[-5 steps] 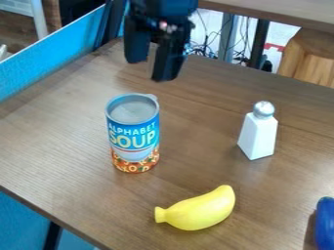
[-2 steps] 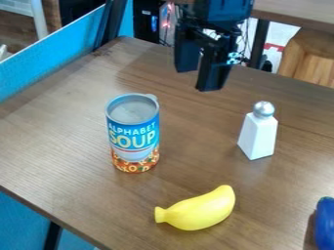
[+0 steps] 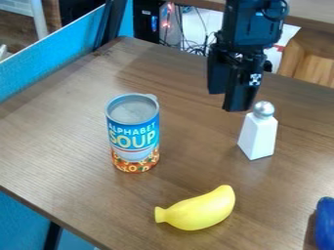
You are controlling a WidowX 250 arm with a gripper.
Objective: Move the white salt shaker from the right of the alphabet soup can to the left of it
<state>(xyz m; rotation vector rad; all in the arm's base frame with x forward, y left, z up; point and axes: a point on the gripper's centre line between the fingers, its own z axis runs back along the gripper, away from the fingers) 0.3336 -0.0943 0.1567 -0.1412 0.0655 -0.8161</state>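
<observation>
The black gripper (image 3: 227, 101) hangs in the upper right of the camera view, its two fingers apart with nothing between them. Just right of and below its fingertips stands a white shaker (image 3: 258, 135) with a silver cap, upright. A blue soup can (image 3: 134, 139) with a grey top stands upright left of centre. Nearer the camera, a yellow toy banana (image 3: 198, 210) lies on its side.
All of these are on a brown wooden table (image 3: 72, 132). At the right edge lies a dark blue object (image 3: 324, 224), partly cut off. A blue panel (image 3: 52, 63) runs along the table's left side; cables hang behind the far edge.
The gripper has moved right and toward the camera, from behind the can to beside the shaker. The can, banana and shaker have stayed in place.
</observation>
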